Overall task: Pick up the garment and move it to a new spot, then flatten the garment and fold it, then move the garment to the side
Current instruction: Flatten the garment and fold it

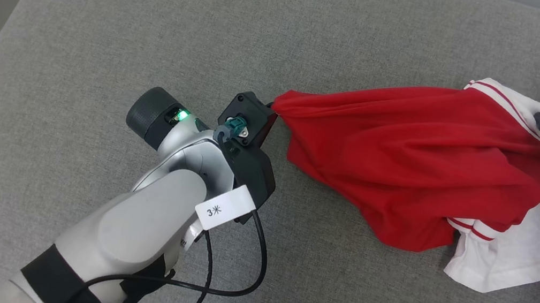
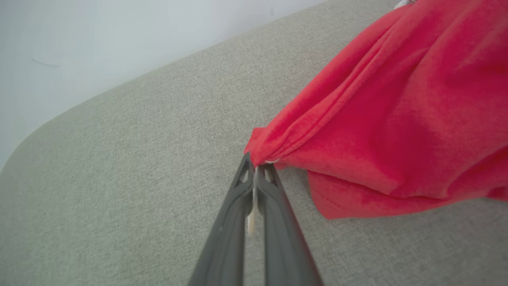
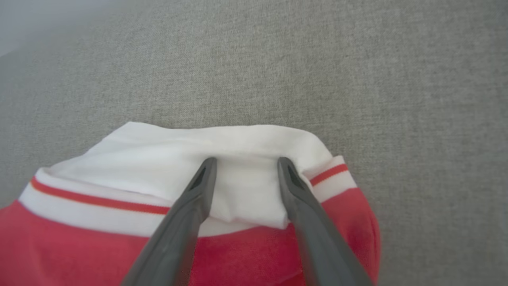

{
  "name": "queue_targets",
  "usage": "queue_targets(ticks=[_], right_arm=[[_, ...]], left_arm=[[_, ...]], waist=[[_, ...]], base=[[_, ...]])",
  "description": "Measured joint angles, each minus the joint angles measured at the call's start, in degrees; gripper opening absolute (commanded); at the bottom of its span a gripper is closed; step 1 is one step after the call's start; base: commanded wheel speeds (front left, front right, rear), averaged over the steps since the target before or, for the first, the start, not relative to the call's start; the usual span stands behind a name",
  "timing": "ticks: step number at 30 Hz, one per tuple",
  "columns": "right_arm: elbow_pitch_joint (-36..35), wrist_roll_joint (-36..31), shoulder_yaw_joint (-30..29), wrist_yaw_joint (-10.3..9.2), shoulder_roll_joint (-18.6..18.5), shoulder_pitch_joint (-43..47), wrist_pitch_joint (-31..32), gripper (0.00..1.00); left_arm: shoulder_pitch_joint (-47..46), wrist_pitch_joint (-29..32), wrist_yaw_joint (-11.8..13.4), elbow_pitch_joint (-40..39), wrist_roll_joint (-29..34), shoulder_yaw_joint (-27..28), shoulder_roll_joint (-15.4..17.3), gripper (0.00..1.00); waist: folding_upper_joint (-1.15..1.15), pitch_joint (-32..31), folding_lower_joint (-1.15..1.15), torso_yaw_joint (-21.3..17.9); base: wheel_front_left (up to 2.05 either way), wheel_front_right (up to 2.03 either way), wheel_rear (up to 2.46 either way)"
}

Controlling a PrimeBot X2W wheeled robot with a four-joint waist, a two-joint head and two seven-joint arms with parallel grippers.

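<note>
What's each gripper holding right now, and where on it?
Left gripper pinches the red garment by a bunched edge. Right gripper stands open astride its white part, gripping nothing.

Left hand (image 2: 258,169) pinches red garment (image 2: 397,119) on grey cushion (image 2: 139,159).
</note>
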Motion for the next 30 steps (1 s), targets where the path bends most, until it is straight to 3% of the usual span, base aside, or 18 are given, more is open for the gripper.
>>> queue_targets(ticks=[2, 6, 17, 18, 19, 30], right_arm=[[0.2, -0.5, 0.4, 0.00, -0.1, -0.1, 0.0, 0.62], [1.9, -2.0, 0.8, -0.02, -0.3, -0.9, 0.5, 0.00], [5.2, -5.0, -0.2, -0.03, 0.3, -2.2, -1.9, 0.00], [5.3, -5.2, -0.5, -0.08, 0.4, -2.5, -2.5, 0.31], [5.4, -5.4, -0.6, -0.08, 0.4, -2.9, -2.7, 1.00], [6.6, -7.6, -0.9, -0.09, -0.6, -4.1, -3.7, 1.00]], left_arm=[[0.0, -0.2, 0.0, 0.2, 0.0, 0.0, 0.0, 0.00], [0.0, -0.5, -0.1, 0.7, -0.1, 0.1, -0.2, 0.00], [-0.2, -1.5, -0.6, 2.8, -0.4, 0.6, -0.5, 0.00], [-0.2, -1.5, -0.6, 3.0, -0.4, 0.7, -0.5, 0.00], [-0.2, -1.5, -0.6, 3.1, -0.4, 0.8, -0.4, 0.00], [-0.2, -1.9, -1.0, 4.4, -0.5, 0.5, -0.9, 0.00]], waist=[[0.00, 0.0, 0.00, 0.0], [0.00, -0.3, 0.00, -0.3], [0.00, -1.1, -0.01, -0.9], [0.00, -1.3, -0.01, -1.0], [0.00, -1.4, 0.00, -1.1], [0.00, -3.0, -0.01, -2.3]], base=[[0.00, 0.00, 0.00], [0.00, 0.00, 0.00], [0.00, 0.00, 0.00], [0.00, 0.00, 0.00], [0.00, 0.00, 0.00], [0.00, 0.00, 0.00]])
